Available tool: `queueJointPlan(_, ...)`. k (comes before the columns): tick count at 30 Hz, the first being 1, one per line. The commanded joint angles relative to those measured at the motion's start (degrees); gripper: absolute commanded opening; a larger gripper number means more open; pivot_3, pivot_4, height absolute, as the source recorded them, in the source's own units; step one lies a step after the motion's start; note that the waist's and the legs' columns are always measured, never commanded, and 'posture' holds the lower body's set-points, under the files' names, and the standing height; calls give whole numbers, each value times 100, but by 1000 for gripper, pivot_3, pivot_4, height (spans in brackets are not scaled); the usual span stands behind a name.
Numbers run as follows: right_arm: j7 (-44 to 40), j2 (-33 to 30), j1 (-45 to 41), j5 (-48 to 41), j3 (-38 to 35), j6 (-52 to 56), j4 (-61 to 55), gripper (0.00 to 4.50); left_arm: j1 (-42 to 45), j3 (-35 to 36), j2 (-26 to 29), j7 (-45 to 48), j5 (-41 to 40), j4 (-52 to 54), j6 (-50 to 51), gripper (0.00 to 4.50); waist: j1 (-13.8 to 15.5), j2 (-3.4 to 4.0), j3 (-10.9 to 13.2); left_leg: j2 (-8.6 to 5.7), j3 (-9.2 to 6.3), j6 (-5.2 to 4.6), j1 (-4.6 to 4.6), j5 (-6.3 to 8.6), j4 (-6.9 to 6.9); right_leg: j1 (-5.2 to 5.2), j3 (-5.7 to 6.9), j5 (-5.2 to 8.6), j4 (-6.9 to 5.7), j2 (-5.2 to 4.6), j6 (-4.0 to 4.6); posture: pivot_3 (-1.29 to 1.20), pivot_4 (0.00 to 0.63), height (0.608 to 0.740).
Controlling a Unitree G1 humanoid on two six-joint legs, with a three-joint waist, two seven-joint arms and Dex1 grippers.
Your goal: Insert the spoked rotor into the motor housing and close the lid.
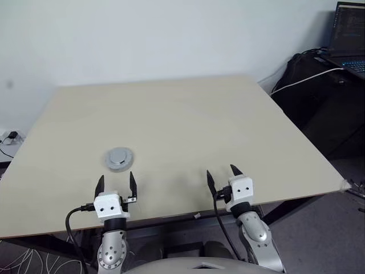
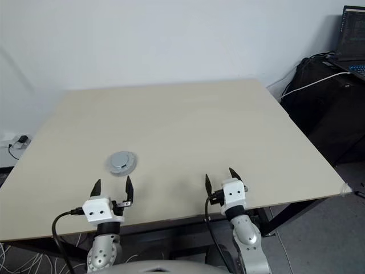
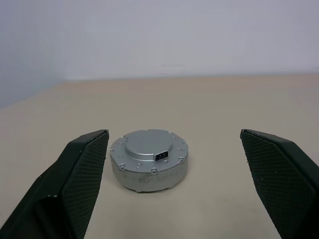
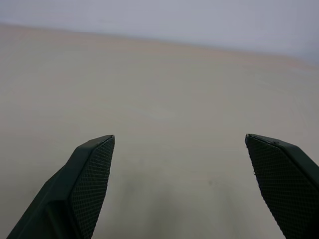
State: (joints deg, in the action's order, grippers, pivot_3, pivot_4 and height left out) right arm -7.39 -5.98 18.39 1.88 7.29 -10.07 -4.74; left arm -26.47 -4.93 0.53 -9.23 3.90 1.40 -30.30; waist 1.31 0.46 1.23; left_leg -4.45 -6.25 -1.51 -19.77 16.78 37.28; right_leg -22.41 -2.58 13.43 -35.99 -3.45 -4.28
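A dull grey lid (image 1: 120, 158), smooth with a raised centre, lies flat on a round grey body, the motor housing (image 3: 149, 178), on the near left part of the table. The spoked rotor is hidden. My left gripper (image 1: 116, 177) hovers open just in front of the unit, fingers level and pointing at it; the left wrist view shows the lid (image 3: 149, 147) a short way ahead, between the two spread fingers (image 3: 82, 174). My right gripper (image 1: 221, 170) stands open near the table's front edge, apart from the unit, with bare tabletop ahead of it (image 4: 179, 137).
The beige table (image 1: 188, 114) stands against a white wall. To its right are a dark desk with a laptop (image 1: 349, 34) and a white cable (image 1: 308, 80). A power strip (image 1: 10, 137) is on the wall and cables lie on the floor at the left.
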Motion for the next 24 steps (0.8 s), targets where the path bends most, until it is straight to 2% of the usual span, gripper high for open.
queueJointPlan(1, 15, 37, -48, -46, -42, 46, -274, 4500, -30, -27, -65, 78, 54, 461, 42, 4482, 1, 0, 0, 0, 0, 0, 0, 0, 0, 0, 0, 0, 0, 0, 0, 0, 0, 740)
queueJointPlan(12, 33, 59, -145, -64, -143, -79, 37, 4500, -71, -167, -276, 151, 174, 998, 542, 4482, 0, 1, 0, 0, 0, -4, 0, -2, 1, 1, 1, 0, -1, 1, -1, 0, 0, 740)
queueJointPlan(24, -93, 53, -298, -128, -176, -236, 418, 4500, 66, -4, -238, 281, -33, 588, 385, 4482, 0, 4, -2, 0, 0, -27, 1, -15, 2, 0, 0, 0, -2, 2, 0, 0, 0, 740)
